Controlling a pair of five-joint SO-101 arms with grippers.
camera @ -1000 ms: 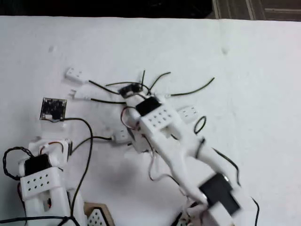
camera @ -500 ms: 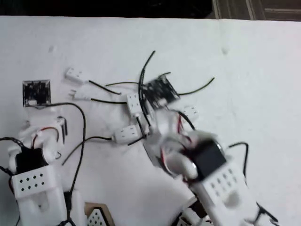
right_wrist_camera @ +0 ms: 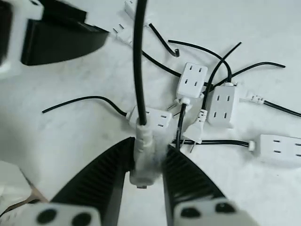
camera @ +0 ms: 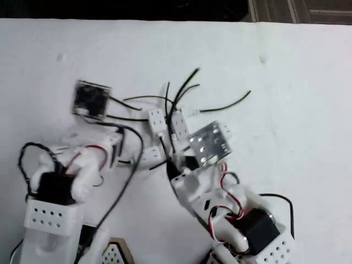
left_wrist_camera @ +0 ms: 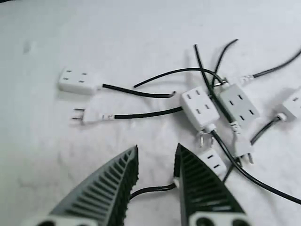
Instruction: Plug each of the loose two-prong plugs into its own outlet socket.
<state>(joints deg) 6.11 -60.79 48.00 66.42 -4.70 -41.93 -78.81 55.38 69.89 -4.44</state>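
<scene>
My right gripper is shut on a white two-prong plug, held above the table with its black cord running away from the fingers. Just beyond it lies a white outlet socket. Two more sockets lie side by side farther out, with a loose plug beside them. My left gripper is open over bare table with nothing between its fingers. Ahead of it lie a loose plug and a socket. In the high view the paired sockets sit mid-table.
Another socket lies off to one side of the right gripper. Black cords cross one another among the sockets. The left arm and the right arm stand near the front edge. White table stretches wide at the back and right.
The right arm has pulled back from over the sockets toward the front, with a plug and its cord lifted. The left arm has swung forward and right toward the sockets.
</scene>
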